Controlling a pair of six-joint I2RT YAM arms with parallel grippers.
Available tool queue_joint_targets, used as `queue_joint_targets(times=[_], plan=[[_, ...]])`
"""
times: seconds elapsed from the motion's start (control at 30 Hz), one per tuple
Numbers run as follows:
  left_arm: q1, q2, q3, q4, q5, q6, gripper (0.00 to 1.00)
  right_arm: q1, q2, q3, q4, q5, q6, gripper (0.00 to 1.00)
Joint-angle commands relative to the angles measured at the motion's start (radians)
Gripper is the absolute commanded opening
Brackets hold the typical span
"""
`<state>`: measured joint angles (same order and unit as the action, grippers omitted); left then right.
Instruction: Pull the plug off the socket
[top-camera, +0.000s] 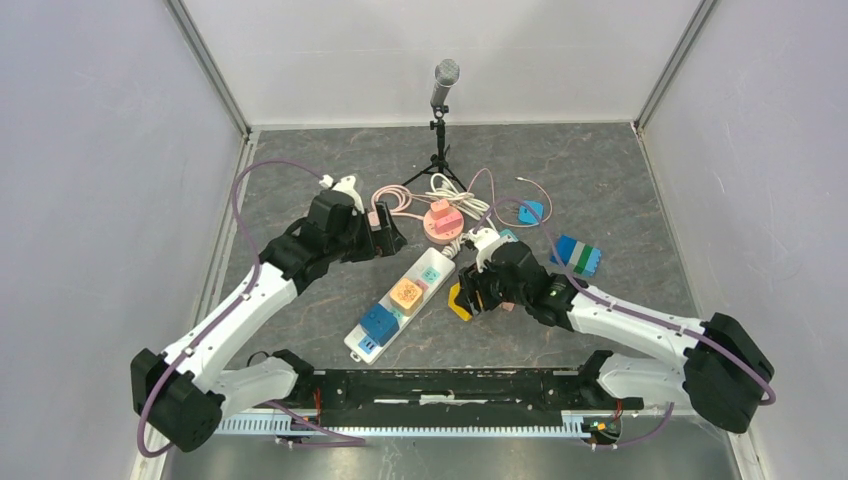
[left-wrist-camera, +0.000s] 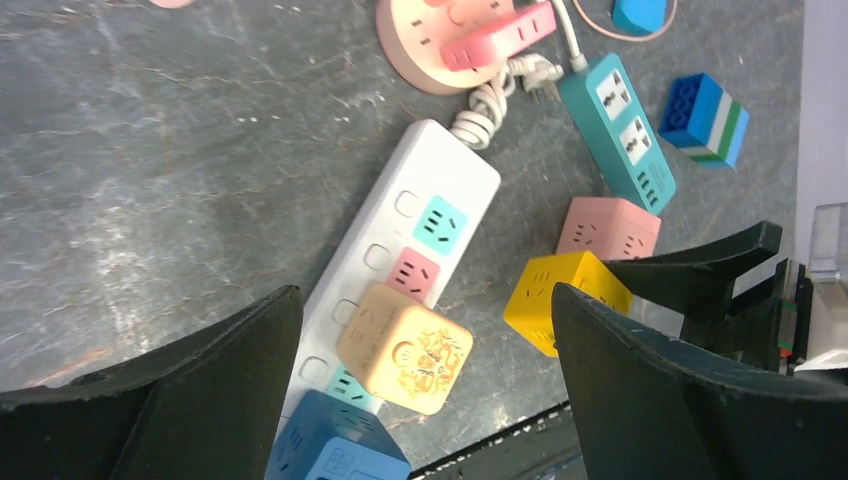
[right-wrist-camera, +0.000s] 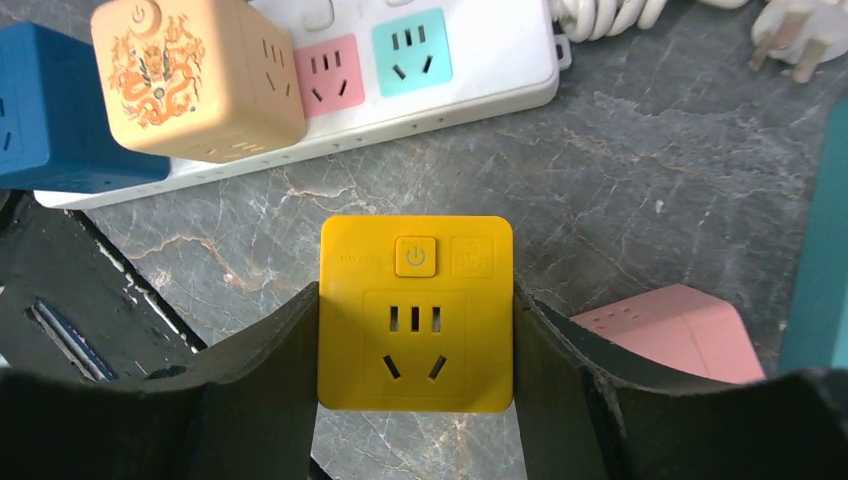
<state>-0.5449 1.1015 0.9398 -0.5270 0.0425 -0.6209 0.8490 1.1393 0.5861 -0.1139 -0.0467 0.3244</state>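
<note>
Beside power strip, right arm low, fingers clamp yellow plug

The top view looks down from above and behind the arm bases, far enough back to take in the whole grey table. The left wrist view looks down on the table's middle from some height. The right wrist view sits very close over a yellow cube. All three views share that cube and the white power strip.
</note>
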Motion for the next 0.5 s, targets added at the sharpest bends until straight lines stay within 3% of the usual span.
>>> queue_joint_targets(times=[0.0, 0.2, 0.3, 0.33, 0.47], plan=[[0.002, -0.063, -0.026, -0.016, -0.147, -0.03, 1.0, 0.0, 0.036, -0.001, 0.067, -0.052, 0.026, 0.3], [0.003, -0.082, -0.039, -0.026, -0.17, -0.027, 1.0, 0.001, 0.092, 0.0, 0.055, -0.054, 0.057, 0.48], [0.003, -0.076, -0.042, -0.028, -0.173, -0.025, 1.0, 0.002, 0.121, 0.032, 0.005, -0.027, 0.077, 0.69], [0.003, -0.075, -0.041, -0.031, -0.174, -0.025, 1.0, 0.001, 0.126, 0.047, -0.019, -0.015, 0.078, 0.81], [0.003, -0.064, -0.039, -0.047, -0.185, -0.016, 1.0, 0.002, 0.1, 0.069, -0.045, 0.027, 0.071, 0.92]])
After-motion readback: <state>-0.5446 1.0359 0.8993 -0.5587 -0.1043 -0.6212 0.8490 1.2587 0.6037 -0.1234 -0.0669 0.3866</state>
